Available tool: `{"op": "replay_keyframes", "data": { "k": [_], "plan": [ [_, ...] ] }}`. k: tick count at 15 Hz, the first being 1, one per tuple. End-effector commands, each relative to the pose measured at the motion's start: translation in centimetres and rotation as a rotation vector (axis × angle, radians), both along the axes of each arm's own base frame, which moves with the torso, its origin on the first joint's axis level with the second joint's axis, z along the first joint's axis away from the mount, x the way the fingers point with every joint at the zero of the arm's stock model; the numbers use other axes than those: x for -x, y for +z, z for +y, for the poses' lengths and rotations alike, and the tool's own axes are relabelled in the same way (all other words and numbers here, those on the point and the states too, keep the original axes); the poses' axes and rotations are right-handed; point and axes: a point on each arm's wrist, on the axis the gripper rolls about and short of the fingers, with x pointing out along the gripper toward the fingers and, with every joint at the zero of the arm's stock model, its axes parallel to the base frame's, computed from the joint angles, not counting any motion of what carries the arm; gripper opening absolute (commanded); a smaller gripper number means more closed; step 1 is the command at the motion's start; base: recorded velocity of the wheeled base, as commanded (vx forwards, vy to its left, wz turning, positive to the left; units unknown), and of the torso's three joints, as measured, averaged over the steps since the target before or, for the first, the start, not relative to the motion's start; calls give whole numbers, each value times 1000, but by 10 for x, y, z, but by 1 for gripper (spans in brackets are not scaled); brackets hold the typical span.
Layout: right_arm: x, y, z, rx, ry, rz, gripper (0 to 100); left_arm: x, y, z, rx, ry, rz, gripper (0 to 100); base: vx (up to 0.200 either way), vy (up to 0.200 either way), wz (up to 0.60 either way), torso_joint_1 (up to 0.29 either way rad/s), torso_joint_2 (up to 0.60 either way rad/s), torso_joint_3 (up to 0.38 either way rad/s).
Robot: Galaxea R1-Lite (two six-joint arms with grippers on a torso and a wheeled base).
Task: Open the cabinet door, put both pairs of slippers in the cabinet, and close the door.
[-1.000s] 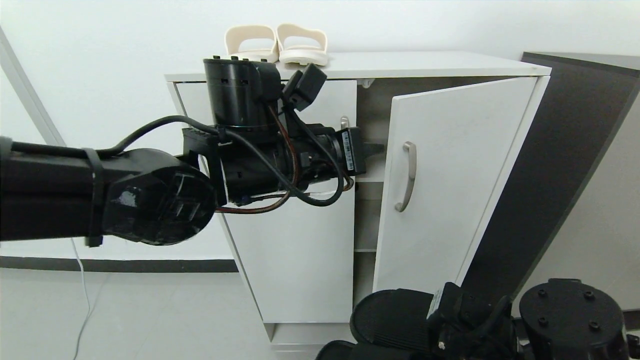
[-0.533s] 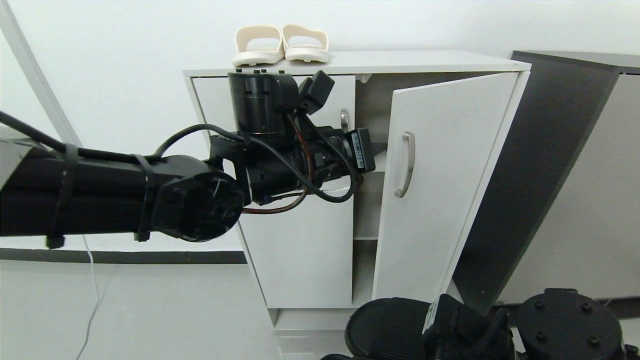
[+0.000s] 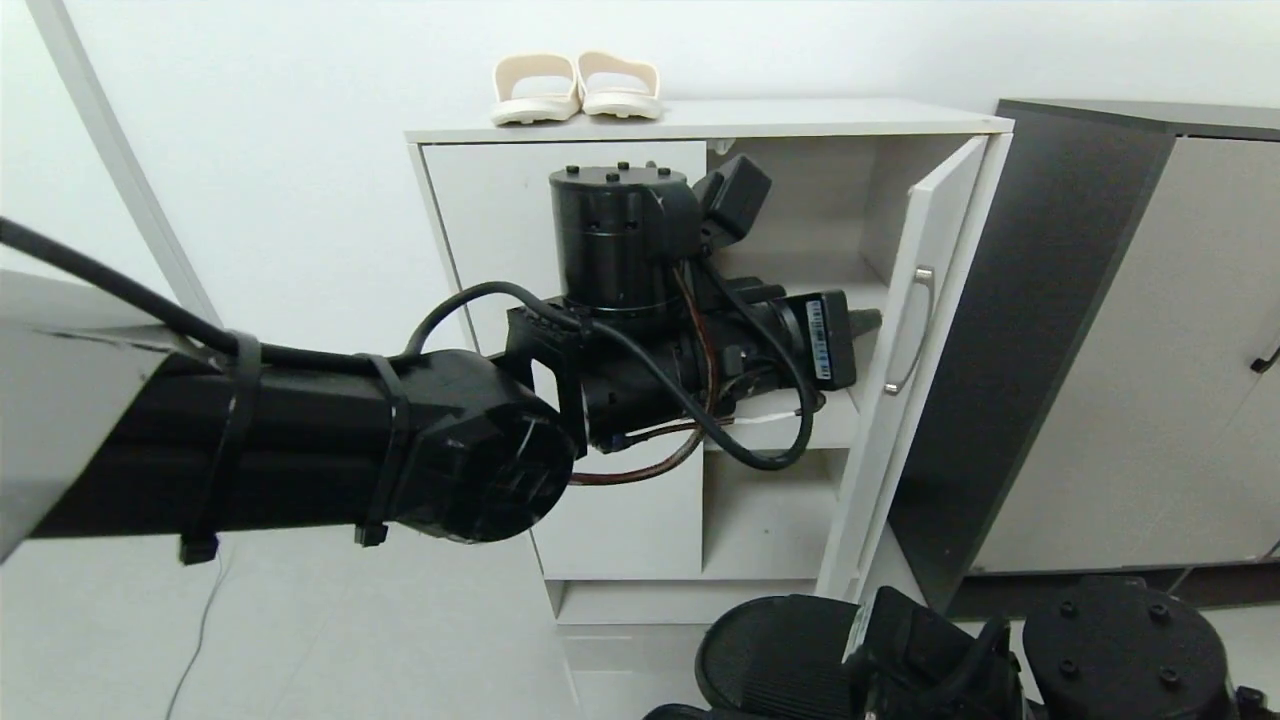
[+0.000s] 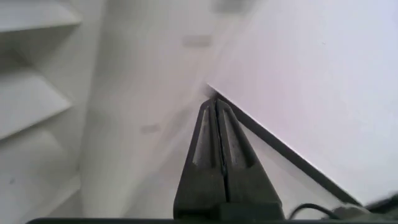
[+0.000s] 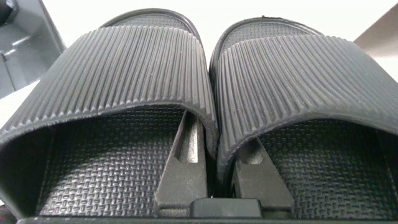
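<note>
A white cabinet point(image 3: 800, 118) stands against the wall, its right door point(image 3: 895, 420) swung wide with its handle point(image 3: 908, 330) facing outward. My left gripper point(image 3: 868, 320) point(image 4: 216, 107) is shut with nothing in it, its tip against the inner face of that door near its edge. On the cabinet top lies a cream pair of slippers point(image 3: 577, 88). Low in front, my right gripper point(image 5: 214, 146) is shut on a black pair of ribbed slippers point(image 3: 775, 650) point(image 5: 137, 74), one finger inside each, pinching their inner walls together.
The cabinet's left door point(image 3: 500, 250) is closed. Bare shelves point(image 3: 790, 430) show inside the right half. A dark grey cabinet point(image 3: 1100, 300) stands close on the right, just behind the swung door. A thin cable point(image 3: 195, 640) runs down to the floor on the left.
The right door has swung from slightly ajar to wide open, with my left gripper moving right along its inner side. The head camera has shifted too. The black slippers stay held.
</note>
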Motion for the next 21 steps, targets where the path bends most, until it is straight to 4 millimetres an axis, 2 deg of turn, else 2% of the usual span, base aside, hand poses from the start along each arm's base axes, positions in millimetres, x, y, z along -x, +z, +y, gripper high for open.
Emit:
{"op": "replay_keyframes", "data": {
  "k": [1,3,5,6,7,8,9,11,13,16,17,18,19,21],
  "plan": [
    [0,-1,1,2,1,1,0,-3,-7,3,-3,17,5,0,0,0,0,0,0,0],
    [-6,1,4,-8,-20,2,0,-10,-7,24,10,106,-15,0,0,0,0,0,0,0],
    [-23,5,12,-20,-151,-16,0,-12,1,53,30,227,-36,0,0,0,0,0,0,0],
    [-34,10,26,-65,-260,-4,0,-4,12,82,35,314,-60,0,0,0,0,0,0,0],
    [-38,11,31,-81,-295,2,0,2,16,93,33,340,-73,0,0,0,0,0,0,0],
    [-50,10,45,-89,-394,-18,0,22,22,127,8,423,-113,0,0,0,0,0,0,0],
    [-55,9,50,-85,-438,-34,0,30,22,137,-3,453,-123,0,0,0,0,0,0,0],
    [-77,7,66,-91,-616,-89,0,77,13,178,-120,645,-142,0,0,0,0,0,0,0],
    [-92,8,69,-94,-714,-130,0,135,0,216,-205,844,-146,0,0,0,0,0,0,0],
    [-99,4,67,-77,-769,-148,0,208,-45,270,-368,1137,-146,0,0,0,0,0,0,0],
    [-99,4,67,-77,-769,-148,0,229,-56,280,-364,1217,-154,0,0,0,0,0,0,0],
    [-99,4,67,-75,-769,-148,0,240,-62,284,-350,1256,-164,0,0,0,0,0,0,0],
    [-99,4,67,-75,-769,-148,0,267,-82,290,-341,1346,-171,0,0,0,0,0,0,0],
    [-99,2,68,-70,-770,-147,0,293,-106,291,-345,1419,-166,0,0,0,0,0,0,0]
  ]
}}
